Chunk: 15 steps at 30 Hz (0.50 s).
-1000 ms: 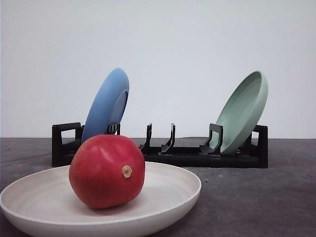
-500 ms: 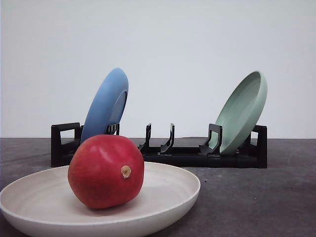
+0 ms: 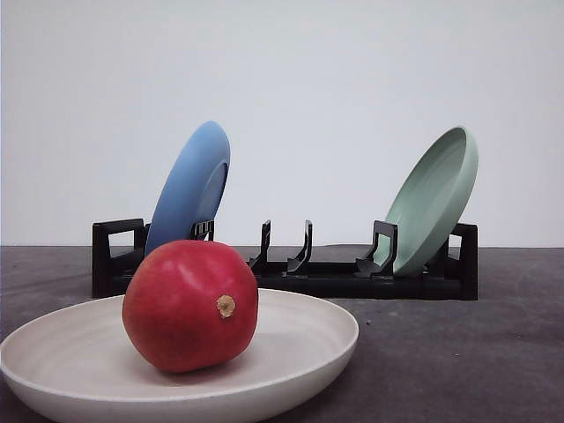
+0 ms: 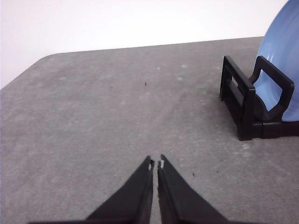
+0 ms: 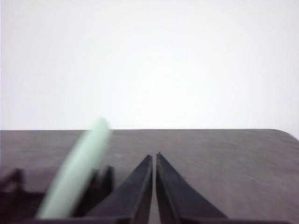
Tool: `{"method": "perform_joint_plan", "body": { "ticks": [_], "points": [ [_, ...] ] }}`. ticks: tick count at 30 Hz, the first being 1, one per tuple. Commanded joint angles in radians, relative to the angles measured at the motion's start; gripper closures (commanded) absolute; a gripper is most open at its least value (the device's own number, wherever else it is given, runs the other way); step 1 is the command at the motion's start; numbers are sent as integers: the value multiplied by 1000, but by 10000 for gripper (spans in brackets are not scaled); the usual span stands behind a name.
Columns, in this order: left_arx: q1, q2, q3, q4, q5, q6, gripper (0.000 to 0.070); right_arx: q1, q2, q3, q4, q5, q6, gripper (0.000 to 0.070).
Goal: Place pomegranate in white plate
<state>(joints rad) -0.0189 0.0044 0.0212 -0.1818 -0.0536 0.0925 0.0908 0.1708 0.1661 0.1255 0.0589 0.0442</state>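
Bare lab tabletop (image 3: 458, 352), blank wall (image 3: 335, 88)

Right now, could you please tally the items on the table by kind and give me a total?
Round plates: 3 (blue plate, pale green plate, cream-white shallow plate)
Deep-red round pomegranates: 1
Black slotted dish racks: 1
Total: 5

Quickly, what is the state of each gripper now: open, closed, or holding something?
Left gripper: closed, holding nothing.
Right gripper: closed, holding nothing.
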Motion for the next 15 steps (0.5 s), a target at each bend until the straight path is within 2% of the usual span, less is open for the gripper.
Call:
{"method": "perform_joint_plan", "body": {
  "ticks": [1, 8, 15],
  "points": [
    [1, -2, -9, -5, 2, -1, 700, -19, -18, -30, 20, 2, -41, 693],
    [1, -2, -9, -5, 2, -1, 700, -68, -113, -150, 17, -3, -50, 693],
    [1, -2, -9, -5, 2, -1, 700, -75, -167, -156, -140, 1, -89, 693]
  ]
}}
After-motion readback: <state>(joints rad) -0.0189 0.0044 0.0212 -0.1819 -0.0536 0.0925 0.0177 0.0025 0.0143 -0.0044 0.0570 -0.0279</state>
